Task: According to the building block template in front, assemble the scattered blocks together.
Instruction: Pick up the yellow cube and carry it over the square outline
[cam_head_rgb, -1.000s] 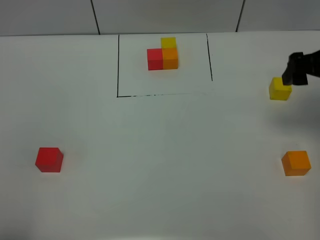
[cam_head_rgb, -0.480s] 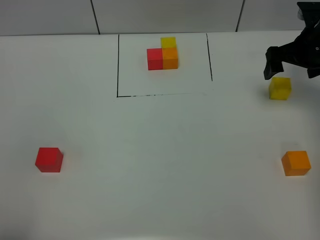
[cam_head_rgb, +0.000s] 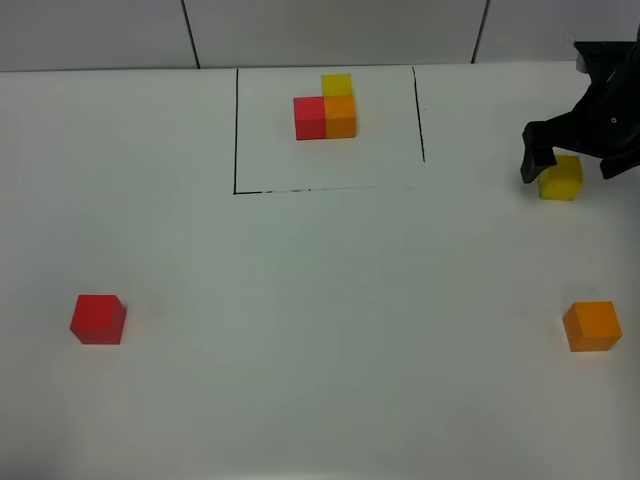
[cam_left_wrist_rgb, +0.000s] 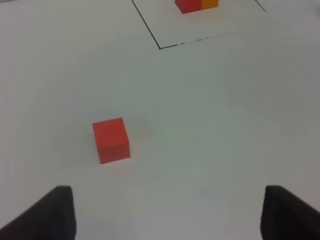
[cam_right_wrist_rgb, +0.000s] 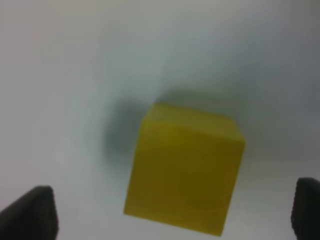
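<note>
Right tool (cam_head_rgb: 570, 165) is spread wide, straddling the loose yellow cube (cam_head_rgb: 561, 183) at the far right of the tabletop (cam_head_rgb: 320, 300). One finger sits on each side of the cube. The right wrist view shows a gap at both sides, so there is no grip.

Left tool (cam_left_wrist_rgb: 172, 212) is also spread apart, with nothing between the fingers. It hangs over bare tabletop, and the loose red cube (cam_head_rgb: 98, 319) lies ahead of it, apart. The red cube sits near left, well apart from everything else. The loose orange cube (cam_head_rgb: 592, 326) sits near right, on the near side of the yellow one and not touching it.

The template (cam_head_rgb: 327, 108) sits far centre inside the black outline (cam_head_rgb: 236, 130). Red and orange are side by side and joined, with yellow behind the orange.
</note>
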